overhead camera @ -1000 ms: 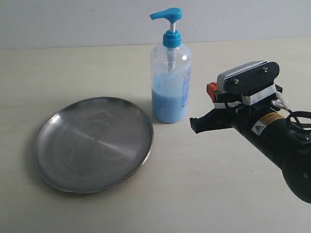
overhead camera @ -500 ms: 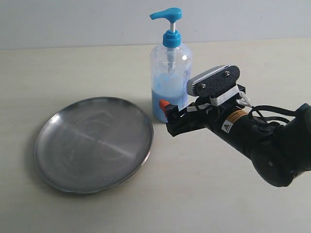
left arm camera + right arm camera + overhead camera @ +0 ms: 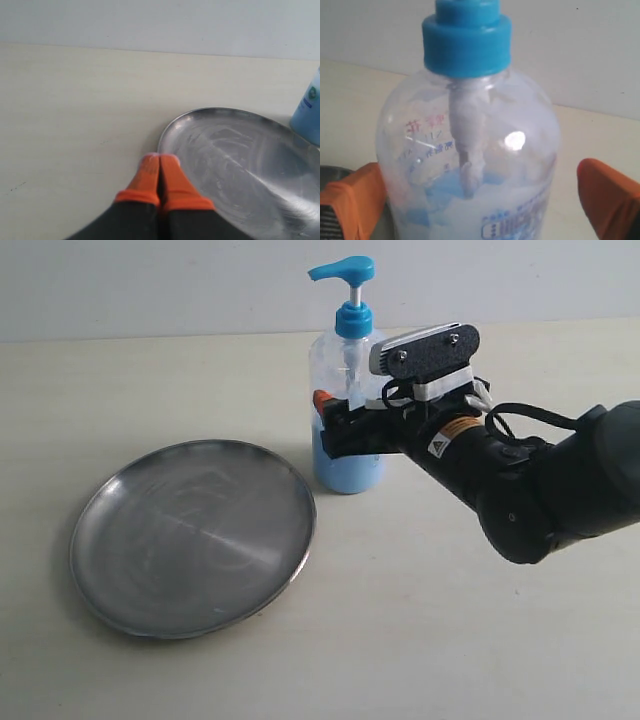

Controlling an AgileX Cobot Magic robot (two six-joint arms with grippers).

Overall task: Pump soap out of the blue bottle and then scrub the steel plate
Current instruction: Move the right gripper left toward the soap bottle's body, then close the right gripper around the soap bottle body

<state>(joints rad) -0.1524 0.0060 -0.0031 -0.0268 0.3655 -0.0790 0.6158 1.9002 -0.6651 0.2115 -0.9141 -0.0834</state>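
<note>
So that pumping goes steady, we are straddling the bottle (image 3: 520,150), right gripper (image 3: 480,197) spread apart, left gripper (image 3: 160,172) together.

The steel plate (image 3: 190,535) is brushed grey metal, shiny, with faint swirling smears on its face. The blue bottle (image 3: 332,355) is clear glossy plastic with a smooth opaque plastic pump head (image 3: 345,270). The soap (image 3: 345,468) inside looks milky. The bench (image 3: 450,640) is pale, matt and smooth. The right gripper (image 3: 480,200) has matt orange fingertips (image 3: 607,192).
</note>
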